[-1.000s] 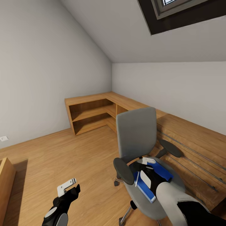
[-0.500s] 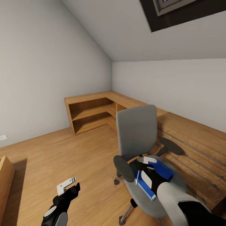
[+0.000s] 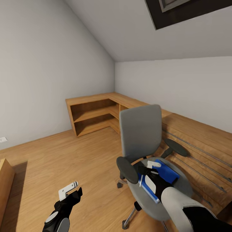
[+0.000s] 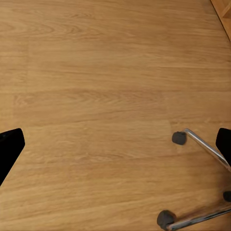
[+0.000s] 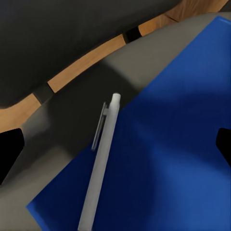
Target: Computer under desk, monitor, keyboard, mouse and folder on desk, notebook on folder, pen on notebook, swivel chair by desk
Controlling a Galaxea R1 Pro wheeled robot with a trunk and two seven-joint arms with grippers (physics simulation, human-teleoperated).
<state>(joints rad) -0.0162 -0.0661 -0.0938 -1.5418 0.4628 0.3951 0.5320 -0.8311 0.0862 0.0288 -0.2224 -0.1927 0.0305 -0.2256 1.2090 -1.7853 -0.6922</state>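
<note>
The left black gripper (image 3: 69,190) hung low over the brown wooden floor (image 3: 64,161), with a flat white part sticking out at its tip. In the left wrist view its two dark fingertips (image 4: 10,147) sat far apart at the picture's sides, with bare floor between them, so the gripper was wide apart and held nothing. Two small black wheels (image 4: 179,138) on shiny metal legs of the chair showed on the floor there too.

The right black and white gripper (image 3: 151,167) reached over the round seat of the grey swivel chair (image 3: 140,132). It hovered just above a flat blue folder (image 3: 164,172) that lay on the seat. In the right wrist view the dark fingertips (image 5: 9,151) stood far apart at the edges, so this gripper was apart as well, and clamped on nothing. A thin white pen (image 5: 98,166) with a grey clip lay on the blue folder, near its edge. The chair's dark backrest (image 5: 62,43) curved past behind it.

The chair stood just beside a long, low wooden desk (image 3: 193,141) along the right wall. Farther back, an open wooden corner shelf (image 3: 93,117) sat where the grey walls (image 3: 48,71) met. High up, a dark window (image 3: 183,11) was set in the sloped ceiling.
</note>
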